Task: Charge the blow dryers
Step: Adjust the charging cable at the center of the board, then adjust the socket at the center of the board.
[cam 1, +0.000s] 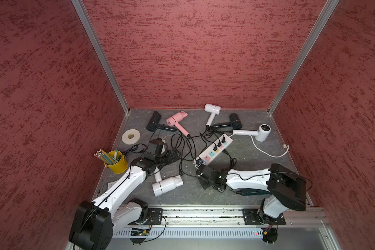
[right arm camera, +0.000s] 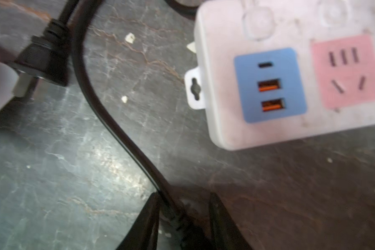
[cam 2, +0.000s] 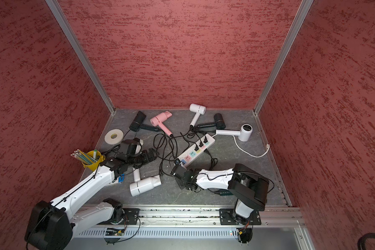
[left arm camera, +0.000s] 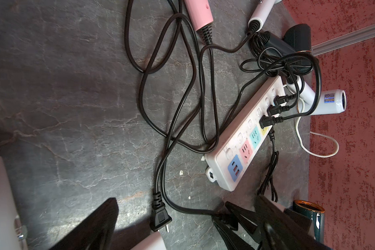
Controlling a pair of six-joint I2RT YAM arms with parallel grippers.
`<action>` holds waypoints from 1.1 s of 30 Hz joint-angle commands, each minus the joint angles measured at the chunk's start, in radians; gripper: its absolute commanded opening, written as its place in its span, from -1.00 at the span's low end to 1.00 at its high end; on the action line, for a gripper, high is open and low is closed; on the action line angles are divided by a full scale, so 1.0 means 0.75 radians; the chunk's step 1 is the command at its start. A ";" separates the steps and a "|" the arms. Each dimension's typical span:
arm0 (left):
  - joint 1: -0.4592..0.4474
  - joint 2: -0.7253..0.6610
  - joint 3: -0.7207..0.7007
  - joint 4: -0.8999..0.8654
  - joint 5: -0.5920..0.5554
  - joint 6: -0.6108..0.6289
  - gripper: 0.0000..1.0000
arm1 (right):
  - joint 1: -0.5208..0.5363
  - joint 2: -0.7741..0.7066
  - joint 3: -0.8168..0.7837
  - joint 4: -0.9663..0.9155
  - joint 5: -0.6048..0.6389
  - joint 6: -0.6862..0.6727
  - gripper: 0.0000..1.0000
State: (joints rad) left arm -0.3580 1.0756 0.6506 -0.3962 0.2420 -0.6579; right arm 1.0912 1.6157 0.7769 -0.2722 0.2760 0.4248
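one dryer cord (right arm camera: 117, 135) inside right tool (right arm camera: 183, 194), narrow but unclamped | left tool (cam 1: 174, 154) wide, loose plug (left arm camera: 160, 216) near

Even, fairly bright light fell from above in both top views, leaving a pale sheen on the grey table (cam 2: 171, 200) by the front rail. Wide-angle distortion splayed the aluminium posts (cam 1: 100, 54) outward. The left wrist view was sharp, with a glare patch on the tabletop. The right wrist view was soft, smearing the power strip (right arm camera: 219, 54) and the shadowed right gripper (right arm camera: 183, 198).
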 commanded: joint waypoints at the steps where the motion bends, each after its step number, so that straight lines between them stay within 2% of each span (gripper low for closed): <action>1: 0.009 0.012 -0.014 0.041 0.025 0.006 0.99 | -0.017 -0.046 -0.046 -0.161 0.177 0.066 -0.23; 8: 0.007 0.034 -0.011 0.065 0.063 0.001 0.99 | -0.141 -0.087 -0.066 -0.204 0.233 0.204 -0.21; 14: -0.051 0.050 0.013 0.059 0.070 0.027 1.00 | -0.194 -0.268 -0.106 -0.168 0.209 0.244 -0.09; 17: -0.125 0.086 0.056 0.038 0.032 0.043 1.00 | -0.212 -0.357 -0.135 -0.116 0.144 0.249 0.09; 20: -0.206 0.147 0.114 0.026 0.011 0.058 0.99 | -0.233 -0.434 -0.167 -0.078 0.098 0.279 0.17; 26: -0.396 0.370 0.292 -0.036 -0.015 0.118 0.89 | -0.282 -0.551 -0.200 -0.070 0.062 0.381 0.51; 28: -0.452 0.471 0.364 -0.071 -0.017 0.126 0.79 | -0.306 -0.573 -0.205 -0.077 0.053 0.412 0.87; 29: -0.475 0.513 0.389 -0.075 -0.009 0.128 0.74 | -0.316 -0.580 -0.207 -0.080 0.049 0.424 0.99; 33: -0.562 0.683 0.494 -0.092 0.017 0.136 0.48 | -0.374 -0.611 -0.211 -0.117 0.060 0.505 1.00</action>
State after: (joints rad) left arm -0.7513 1.5372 0.9840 -0.4267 0.2466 -0.5774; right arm 0.8349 1.1790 0.6308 -0.3450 0.3267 0.7395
